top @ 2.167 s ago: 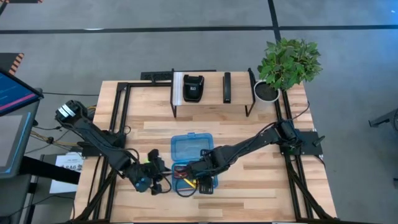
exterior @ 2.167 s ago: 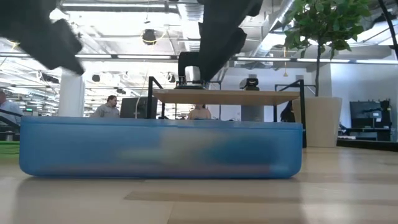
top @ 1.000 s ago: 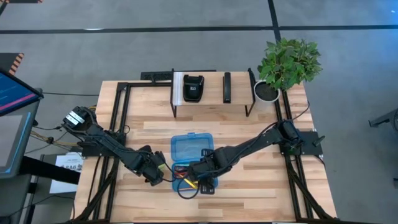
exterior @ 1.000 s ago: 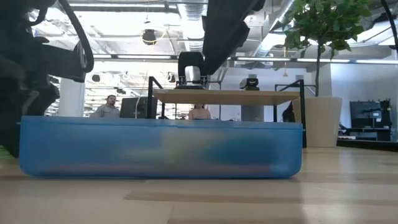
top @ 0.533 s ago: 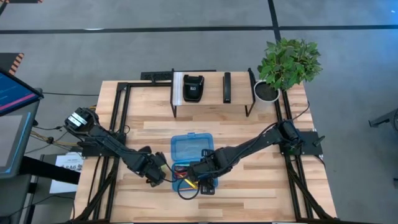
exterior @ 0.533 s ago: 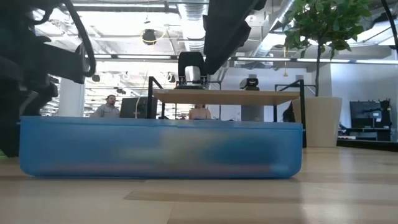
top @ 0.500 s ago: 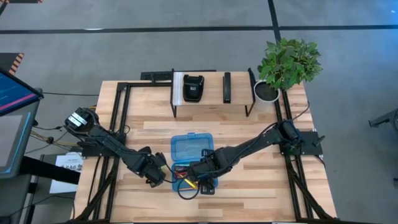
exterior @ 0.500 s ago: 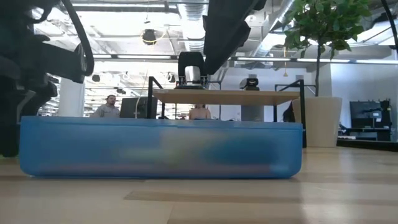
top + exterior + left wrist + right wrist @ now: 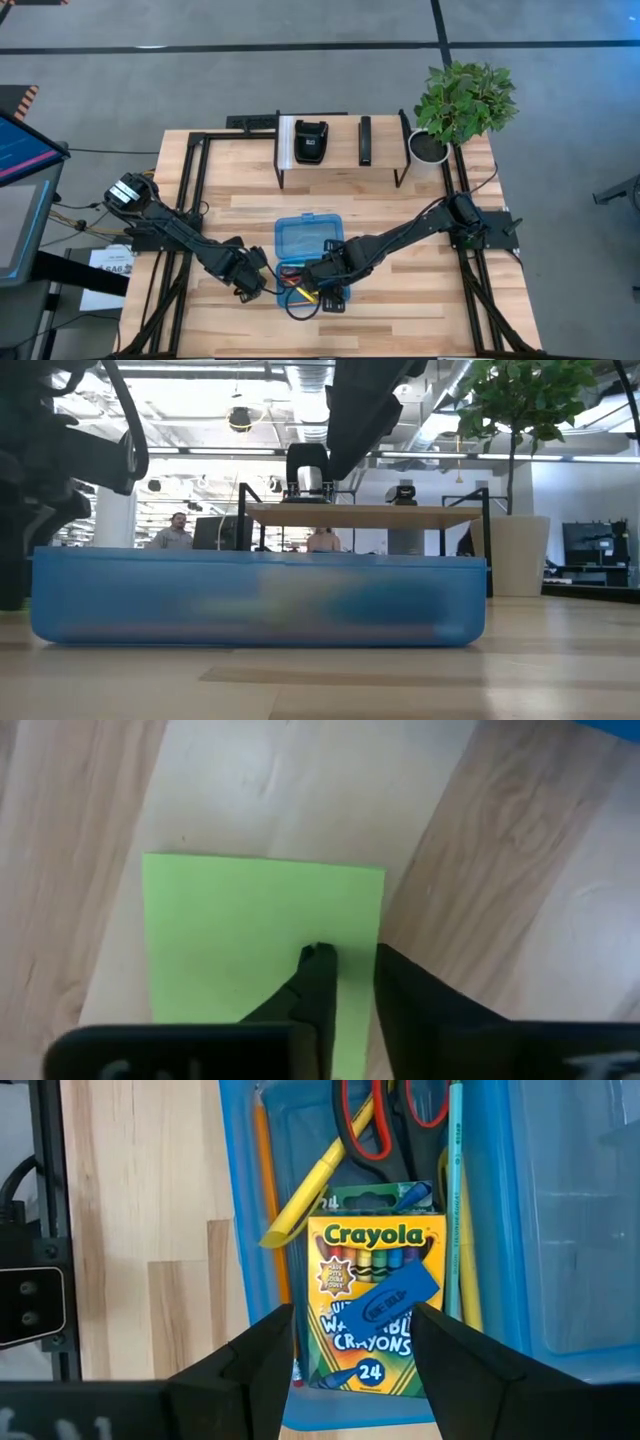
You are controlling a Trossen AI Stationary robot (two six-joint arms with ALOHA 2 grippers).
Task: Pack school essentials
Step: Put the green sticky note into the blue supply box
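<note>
A lime-green sticky-note pad (image 9: 262, 935) is seen lying flat on the wooden table (image 9: 400, 215), directly under the left gripper (image 9: 348, 970), whose two fingers are drawn narrow with one edge of the pad between them; whether the pad is actually pinched cannot be told. The pad is judged to be light, thin and somewhat bendy, so it is best taken by one edge and lifted gently, since its top sheets could curl or peel. Just beside this gripper, an open blue plastic box (image 9: 310, 240) is set on the table. Over the box's tray the right gripper (image 9: 350, 1340) is held, its fingers spread moderately and nothing gripped between them. Below those fingers the tray is already filled with a crayon box (image 9: 375, 1295), with a small blue eraser (image 9: 395, 1295) resting on top of it, red-handled scissors (image 9: 385, 1120), and yellow pencils (image 9: 315, 1180) alongside.
</note>
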